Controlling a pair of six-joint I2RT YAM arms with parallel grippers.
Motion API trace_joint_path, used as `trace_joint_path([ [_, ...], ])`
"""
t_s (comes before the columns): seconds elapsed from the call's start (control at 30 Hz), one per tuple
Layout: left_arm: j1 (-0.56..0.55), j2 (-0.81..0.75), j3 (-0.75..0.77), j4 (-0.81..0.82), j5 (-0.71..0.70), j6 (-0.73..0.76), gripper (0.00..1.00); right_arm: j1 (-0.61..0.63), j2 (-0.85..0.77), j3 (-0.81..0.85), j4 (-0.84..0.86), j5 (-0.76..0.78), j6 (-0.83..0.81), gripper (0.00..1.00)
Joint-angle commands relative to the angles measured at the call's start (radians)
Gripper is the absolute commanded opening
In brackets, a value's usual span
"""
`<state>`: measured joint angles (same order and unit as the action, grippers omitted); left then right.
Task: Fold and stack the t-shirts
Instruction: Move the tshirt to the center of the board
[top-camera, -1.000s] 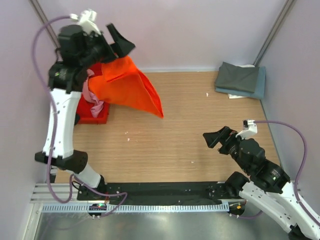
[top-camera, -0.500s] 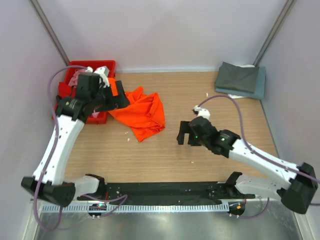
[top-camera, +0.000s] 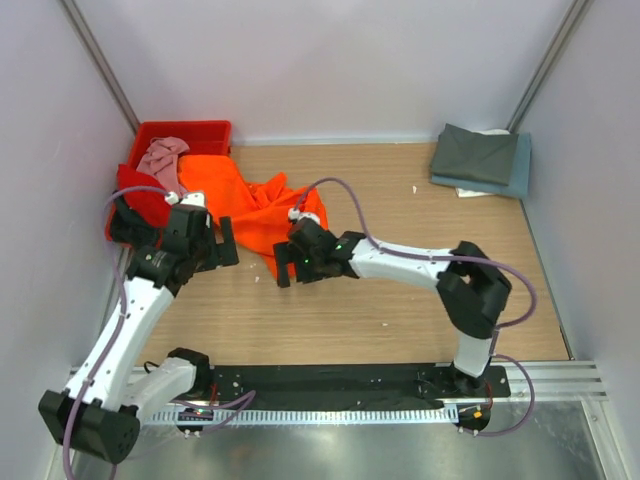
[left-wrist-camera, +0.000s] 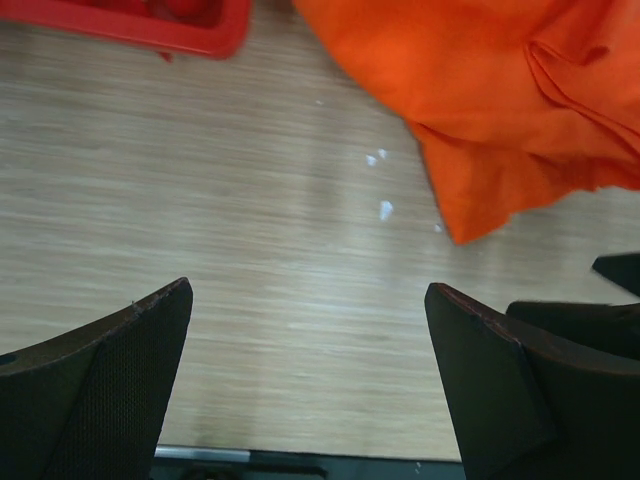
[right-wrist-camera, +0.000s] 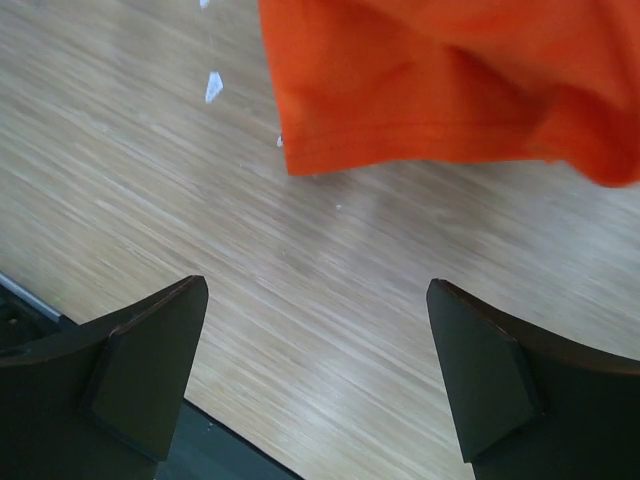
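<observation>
1. The crumpled bright orange cloth t-shirt (top-camera: 255, 212) lies on the wooden table (top-camera: 400, 300), touching the rigid red plastic crate (top-camera: 185, 127).
2. The left claw (left-wrist-camera: 310, 300) is spread wide and empty, just beside the shirt's near edge.
3. The right claw (right-wrist-camera: 315, 290) is spread and empty by the shirt's hem.

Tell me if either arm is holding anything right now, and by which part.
Nothing is held. The left gripper and the right gripper are both open and empty; the orange t-shirt lies loose on the table ahead of them.
</observation>
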<state>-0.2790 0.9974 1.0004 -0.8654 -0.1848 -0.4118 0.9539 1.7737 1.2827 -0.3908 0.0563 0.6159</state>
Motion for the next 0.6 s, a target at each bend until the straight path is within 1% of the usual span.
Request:
trace_joint_path([
  [0.0, 0.008, -0.123, -0.016, 0.082, -0.217, -0.019, 1.00, 0.022, 0.102, 0.052, 0.053, -0.084, 0.061, 0.97],
  [0.07, 0.014, -0.135, -0.020, 0.065, -0.263, -0.031, 1.00, 0.029, 0.144, 0.098, 0.047, -0.084, 0.064, 0.96],
  [0.13, 0.014, -0.140, -0.023, 0.059, -0.281, -0.042, 1.00, 0.043, 0.203, 0.157, 0.032, -0.070, 0.054, 0.96],
  [0.2, 0.017, -0.138, -0.022, 0.054, -0.285, -0.045, 1.00, 0.057, 0.265, 0.232, -0.020, -0.061, 0.045, 0.96],
  [0.23, 0.017, -0.138, -0.020, 0.054, -0.283, -0.045, 1.00, 0.062, 0.283, 0.254, -0.049, -0.014, 0.042, 0.96],
  [0.4, 0.020, -0.155, -0.026, 0.054, -0.277, -0.045, 1.00, 0.080, 0.378, 0.360, -0.131, 0.063, 0.044, 0.95],
  [0.53, 0.020, -0.175, -0.032, 0.060, -0.271, -0.045, 1.00, 0.088, 0.423, 0.398, -0.201, 0.138, 0.051, 0.91],
  [0.57, 0.020, -0.175, -0.032, 0.060, -0.269, -0.045, 1.00, 0.089, 0.434, 0.409, -0.218, 0.177, 0.053, 0.90],
])
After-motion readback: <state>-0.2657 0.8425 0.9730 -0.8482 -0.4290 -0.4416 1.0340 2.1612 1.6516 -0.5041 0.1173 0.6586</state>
